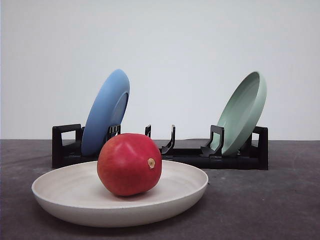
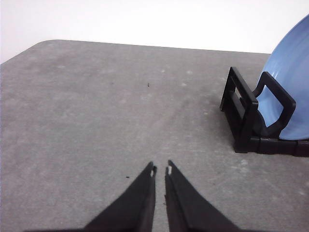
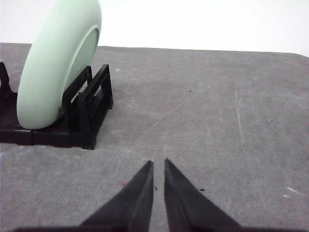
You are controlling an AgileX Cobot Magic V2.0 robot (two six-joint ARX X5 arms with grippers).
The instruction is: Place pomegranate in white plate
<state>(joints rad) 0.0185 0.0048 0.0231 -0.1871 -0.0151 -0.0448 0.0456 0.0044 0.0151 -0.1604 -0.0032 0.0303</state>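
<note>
Glossy red pomegranate [image 1: 129, 163] sits in white plate [image 1: 65, 192]: firm, heavy, slippery; grip round middle. Left hand [image 2: 161, 169], right hand [image 3: 159, 162] pinched together, holding nothing.

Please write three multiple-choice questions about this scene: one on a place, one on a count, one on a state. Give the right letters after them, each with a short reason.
1. Where is the pomegranate?
A. in the white plate
B. in the rack
C. on the bare table

2. How many plates stand in the rack?
A. one
B. two
C. three

3. How is the left gripper?
A. shut on the fruit
B. wide open
C. shut, holding nothing

Answers:
1. A, the fruit rests inside the white plate.
2. B, the blue plate and the green plate lean there.
3. C, its fingers nearly meet over bare table.
</note>
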